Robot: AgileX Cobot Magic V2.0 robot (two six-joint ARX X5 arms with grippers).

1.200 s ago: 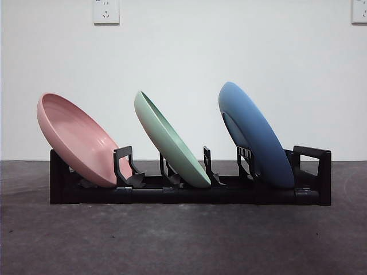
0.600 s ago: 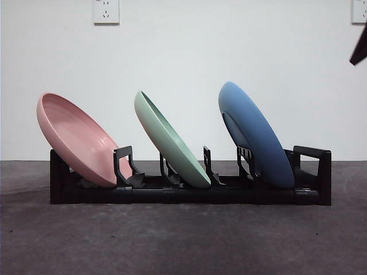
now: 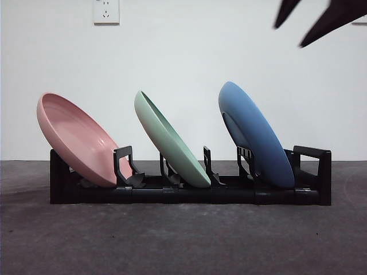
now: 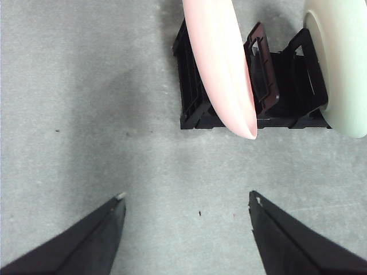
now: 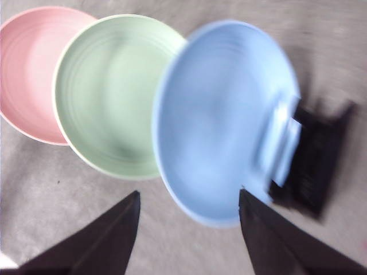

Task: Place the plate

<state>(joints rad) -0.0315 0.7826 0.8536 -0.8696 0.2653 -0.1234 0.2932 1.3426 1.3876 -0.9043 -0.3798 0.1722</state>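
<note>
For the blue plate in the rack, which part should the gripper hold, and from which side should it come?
Probably the upper rim of the blue plate, approached from above. It leans in the black rack with its lower edge caught in the slot, so only the top edge is free. The right gripper, open, is nearest.

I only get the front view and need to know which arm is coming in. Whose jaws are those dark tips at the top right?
Observer: The right gripper; its wrist view looks down on the blue plate.
Operator: Jaws open?
Observer: Yes, spread apart, holding nothing.
Operator: And the left gripper?
Observer: The left gripper hangs open over bare table, near the rack end holding the pink plate.
</note>
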